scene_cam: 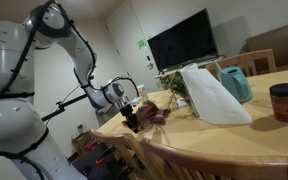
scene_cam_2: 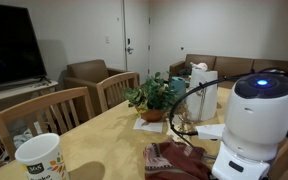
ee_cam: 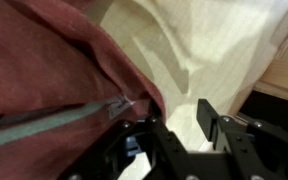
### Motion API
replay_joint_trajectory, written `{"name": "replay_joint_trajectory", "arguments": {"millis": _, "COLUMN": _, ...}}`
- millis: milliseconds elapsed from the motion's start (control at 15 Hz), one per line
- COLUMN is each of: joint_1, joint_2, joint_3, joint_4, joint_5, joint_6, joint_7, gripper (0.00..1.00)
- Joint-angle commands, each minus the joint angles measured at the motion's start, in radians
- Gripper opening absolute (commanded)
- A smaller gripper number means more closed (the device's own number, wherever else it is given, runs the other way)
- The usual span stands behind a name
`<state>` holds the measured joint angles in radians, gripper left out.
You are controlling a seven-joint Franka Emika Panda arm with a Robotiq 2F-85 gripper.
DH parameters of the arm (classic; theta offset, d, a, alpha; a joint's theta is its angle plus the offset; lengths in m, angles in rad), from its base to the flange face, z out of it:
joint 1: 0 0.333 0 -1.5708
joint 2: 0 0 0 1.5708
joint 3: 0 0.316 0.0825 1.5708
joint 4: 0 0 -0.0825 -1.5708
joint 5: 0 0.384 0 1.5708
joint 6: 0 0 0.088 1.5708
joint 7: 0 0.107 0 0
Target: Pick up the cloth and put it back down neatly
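Observation:
The cloth is dark red with a grey stripe. It lies crumpled on the light wooden table (scene_cam: 234, 140) near the table's end in both exterior views (scene_cam: 154, 113) (scene_cam_2: 174, 160). In the wrist view it (ee_cam: 54, 70) fills the left and top. My gripper (scene_cam: 131, 118) is low at the table's end, right beside the cloth. In the wrist view its jaws (ee_cam: 180, 122) are open: the left finger is against the cloth's edge, the right finger stands over bare table, and nothing is held. The gripper is out of frame in one exterior view.
A potted plant (scene_cam: 174, 85) (scene_cam_2: 156, 97), a white bag (scene_cam: 212, 95), a teal pitcher (scene_cam: 234, 82) and a dark-lidded jar (scene_cam: 284, 102) stand on the table. A paper cup (scene_cam_2: 39, 158) sits near one edge. Wooden chairs (scene_cam_2: 44, 115) line the table.

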<state>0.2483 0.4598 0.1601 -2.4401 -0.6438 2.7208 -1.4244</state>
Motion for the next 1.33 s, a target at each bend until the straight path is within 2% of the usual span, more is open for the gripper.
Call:
{"name": "replay_joint_trajectory", "arguments": {"millis": 0, "joint_1": 0.002, "joint_2": -0.009, "joint_3": 0.008, "joint_4": 0.011, "joint_5": -0.013, "joint_6": -0.022, "joint_7": 0.037, "gripper": 0.12}}
{"name": "replay_joint_trajectory", "arguments": {"millis": 133, "joint_1": 0.004, "joint_2": -0.022, "joint_3": 0.013, "joint_4": 0.007, "joint_5": -0.014, "joint_6": -0.025, "joint_7": 0.037, "gripper": 0.00}}
{"name": "replay_joint_trajectory", "arguments": {"millis": 467, "joint_1": 0.004, "joint_2": -0.083, "joint_3": 0.057, "joint_4": -0.018, "joint_5": 0.005, "joint_6": -0.026, "joint_7": 0.025, "gripper": 0.01}}
{"name": "replay_joint_trajectory", "arguments": {"millis": 867, "joint_1": 0.034, "joint_2": -0.300, "joint_3": 0.135, "joint_4": -0.068, "joint_5": 0.017, "joint_6": -0.111, "joint_7": 0.056, "gripper": 0.01}}
{"name": "replay_joint_trajectory", "arguments": {"millis": 1267, "joint_1": 0.020, "joint_2": -0.466, "joint_3": 0.126, "joint_4": -0.104, "joint_5": 0.030, "joint_6": -0.188, "joint_7": 0.109, "gripper": 0.01}}
